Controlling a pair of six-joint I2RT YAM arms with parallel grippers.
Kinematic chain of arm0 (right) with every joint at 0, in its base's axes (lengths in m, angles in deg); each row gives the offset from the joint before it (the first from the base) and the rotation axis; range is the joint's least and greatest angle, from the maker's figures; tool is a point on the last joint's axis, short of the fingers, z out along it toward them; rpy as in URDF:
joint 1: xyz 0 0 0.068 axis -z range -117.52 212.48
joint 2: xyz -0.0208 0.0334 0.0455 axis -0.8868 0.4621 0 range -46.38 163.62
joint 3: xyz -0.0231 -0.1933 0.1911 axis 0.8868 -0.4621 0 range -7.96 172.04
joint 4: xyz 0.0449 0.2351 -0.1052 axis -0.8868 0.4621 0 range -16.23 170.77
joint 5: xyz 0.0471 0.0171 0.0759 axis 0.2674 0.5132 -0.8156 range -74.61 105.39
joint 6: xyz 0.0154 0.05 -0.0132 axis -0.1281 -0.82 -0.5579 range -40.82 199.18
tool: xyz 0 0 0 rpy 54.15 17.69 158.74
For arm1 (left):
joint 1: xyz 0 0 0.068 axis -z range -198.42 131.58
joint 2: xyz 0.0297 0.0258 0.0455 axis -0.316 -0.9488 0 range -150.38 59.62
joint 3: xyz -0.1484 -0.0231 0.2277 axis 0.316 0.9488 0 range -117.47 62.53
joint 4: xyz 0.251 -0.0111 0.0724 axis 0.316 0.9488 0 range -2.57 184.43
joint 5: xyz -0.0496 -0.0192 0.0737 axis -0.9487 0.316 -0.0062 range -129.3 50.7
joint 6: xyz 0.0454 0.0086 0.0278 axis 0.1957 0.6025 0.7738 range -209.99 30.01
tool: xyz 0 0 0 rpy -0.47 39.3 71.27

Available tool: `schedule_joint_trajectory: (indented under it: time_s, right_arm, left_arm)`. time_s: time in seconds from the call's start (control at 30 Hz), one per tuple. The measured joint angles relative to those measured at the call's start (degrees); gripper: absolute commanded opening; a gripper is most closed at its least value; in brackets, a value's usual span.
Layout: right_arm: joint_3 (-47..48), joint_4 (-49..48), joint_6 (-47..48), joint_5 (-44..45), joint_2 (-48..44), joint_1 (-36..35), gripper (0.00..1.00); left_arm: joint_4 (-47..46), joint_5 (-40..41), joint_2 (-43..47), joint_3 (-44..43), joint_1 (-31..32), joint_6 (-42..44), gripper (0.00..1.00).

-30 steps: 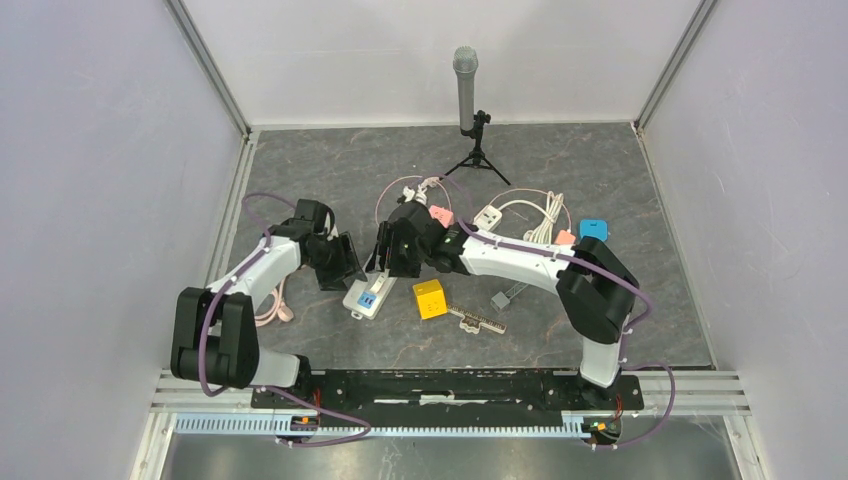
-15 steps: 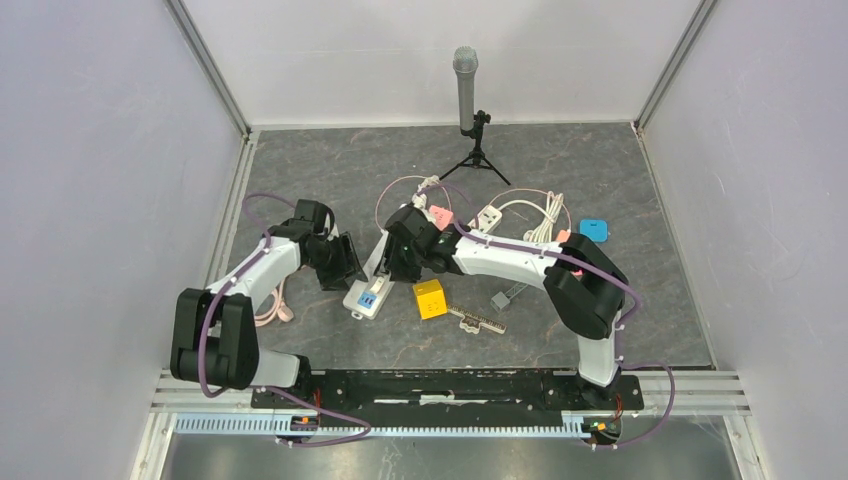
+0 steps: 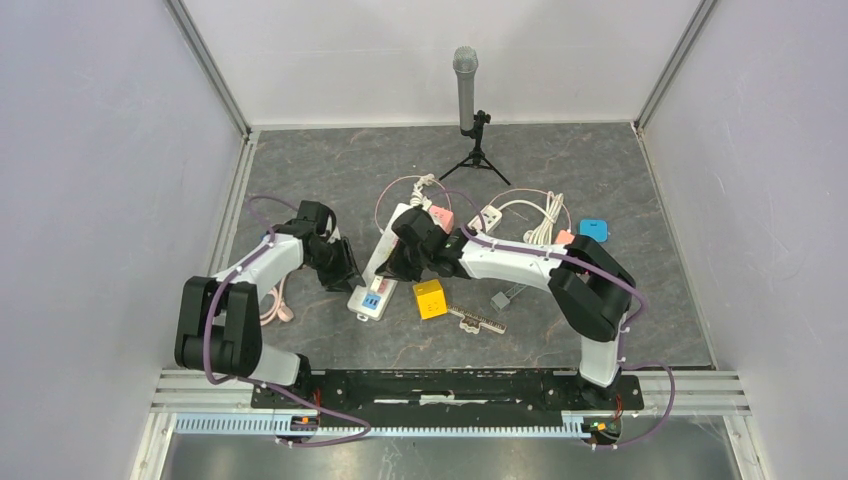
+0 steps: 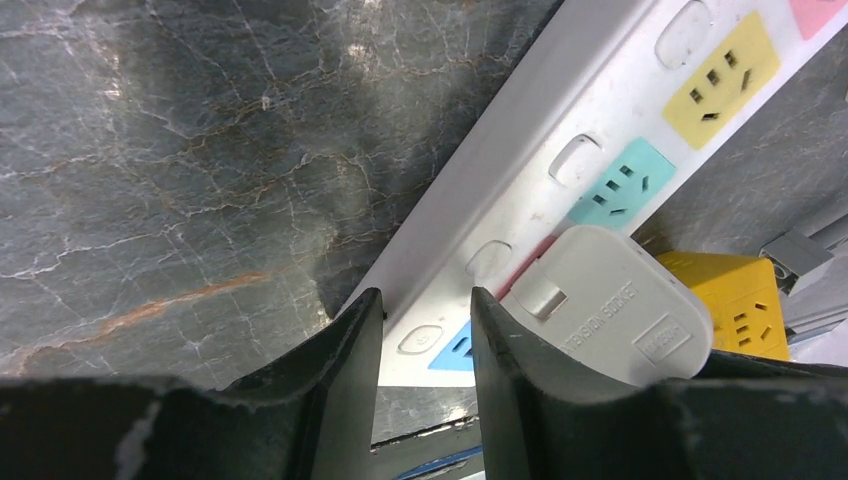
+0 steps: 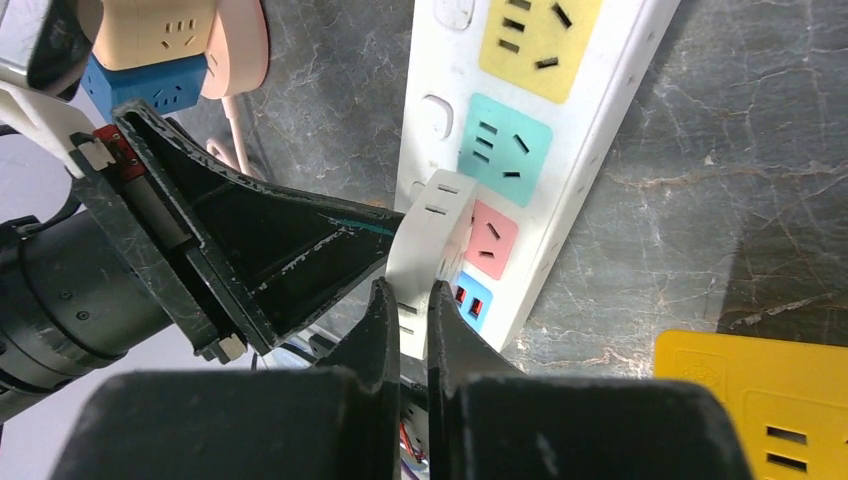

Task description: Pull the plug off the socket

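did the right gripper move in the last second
Yes: the right gripper shifted slightly right, judged against the yellow cube, uncovering more power strip.

Robot lab cell — plain white walls (image 3: 440, 50), metal frame (image 3: 207, 65) (mic (image 3: 466, 85) on tripod (image 3: 478, 155)).

Clutter on the bench (image 3: 660, 300)
A microphone (image 3: 465, 75) on a tripod (image 3: 477, 157) stands mid far edge; a yellow cube (image 3: 430, 298), grey block (image 3: 499, 299) and ruler (image 3: 482, 320) lie centrally; a blue box (image 3: 593, 229) and white cord (image 3: 546, 218) lie further right.
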Motion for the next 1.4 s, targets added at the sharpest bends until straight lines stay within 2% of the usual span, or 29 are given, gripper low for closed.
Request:
schedule_joint_trajectory:
  time_s: [0.2, 0.23, 0.27, 0.33, 0.37, 0.43, 0.5, 0.67, 0.8, 0.93, 1.4]
  right_arm:
    - [-2.47, -2.27, -0.39, -0.31, -1.07, 0.96, 0.00]
    - [-3.13, -2.97, -0.48, -0.59, -1.31, 1.18, 0.03]
    - [-3.48, -3.34, -0.55, -0.92, -1.42, 1.46, 0.11]
    - [-3.56, -3.54, -0.48, -1.53, -1.46, 1.75, 0.36]
    - [-3.58, -3.52, -0.59, -1.73, -1.44, 1.86, 0.44]
    - [-3.56, -3.82, -0.44, -1.79, -1.44, 1.95, 0.54]
    - [-3.54, -3.89, -0.09, -1.84, -1.44, 1.95, 0.55]
    - [-2.21, -1.97, 1.51, -2.27, -0.81, 1.66, 0.51]
    - [-1.33, -0.85, 2.80, -3.10, -0.02, 1.09, 0.22]
    - [-1.27, 0.90, 3.30, -3.28, -0.02, 0.98, 0.00]
    - [-0.72, 2.34, 4.33, -4.35, -0.20, 1.49, 0.00]
  left_arm:
    - [-0.24, -0.42, -1.29, 0.00, 0.79, 0.00, 0.43]
    - [-0.28, -0.50, -1.40, 0.00, 1.01, 0.00, 0.42]
    - [-0.33, -0.55, -1.42, 0.00, 1.16, 0.00, 0.42]
    - [-0.39, -0.55, -1.42, 0.00, 1.40, 0.00, 0.42]
    - [-0.42, -0.55, -1.42, 0.00, 1.51, 0.00, 0.42]
    - [-0.42, -0.83, -1.42, 0.00, 1.77, 0.00, 0.42]
    - [-0.44, -1.18, -1.55, 0.07, 2.40, -0.02, 0.42]
    - [-0.33, -1.73, -1.68, 0.07, 3.04, 0.00, 0.42]
    - [-0.31, -1.92, -1.99, 0.07, 3.04, 0.00, 0.42]
    - [-0.33, -1.97, -2.16, 0.07, 3.04, -0.02, 0.40]
    - [0.35, -0.35, -2.23, -0.50, 3.78, 0.02, 0.39]
